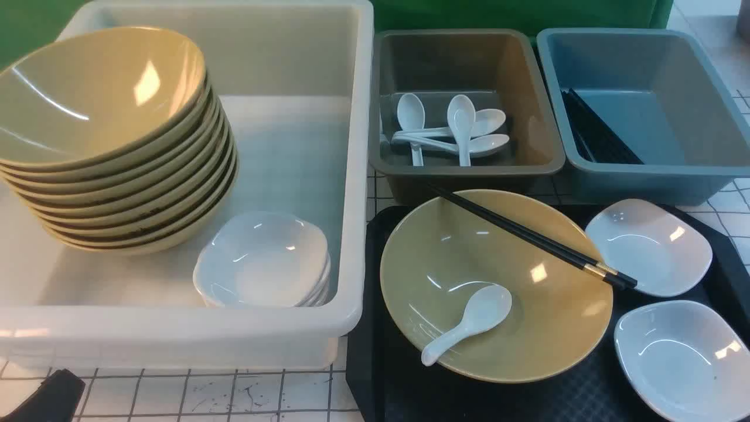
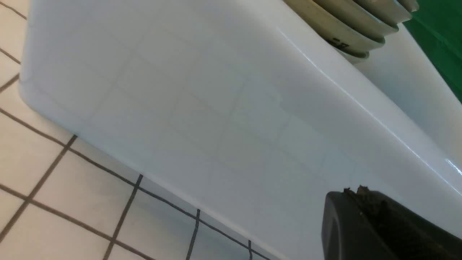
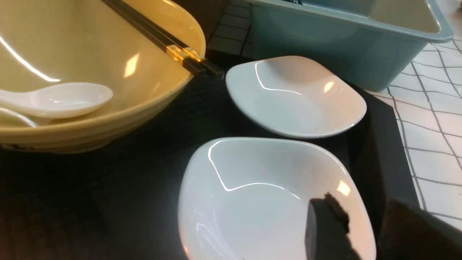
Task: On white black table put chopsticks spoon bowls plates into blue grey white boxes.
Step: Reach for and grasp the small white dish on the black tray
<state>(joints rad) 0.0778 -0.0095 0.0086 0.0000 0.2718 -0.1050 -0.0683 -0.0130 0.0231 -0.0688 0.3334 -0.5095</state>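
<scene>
Our right fingers [image 3: 326,231], spread astride the near glossy white rounded-square dish [image 3: 252,202], may lose its slick rim; our left fingers are shut.

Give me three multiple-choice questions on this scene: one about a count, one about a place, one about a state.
1. How many white plates sit on the black tray? A one; B two; C four.
2. Where does the tray's spoon lie? A on a plate; B in the yellow bowl; C on the bare tray.
3. The right tool is: A open; B shut on the spoon; C shut on a plate.
Answers: 1 B, two sit beside the bowl; 2 B, it rests inside the bowl; 3 A, its fingers stand apart.
</scene>
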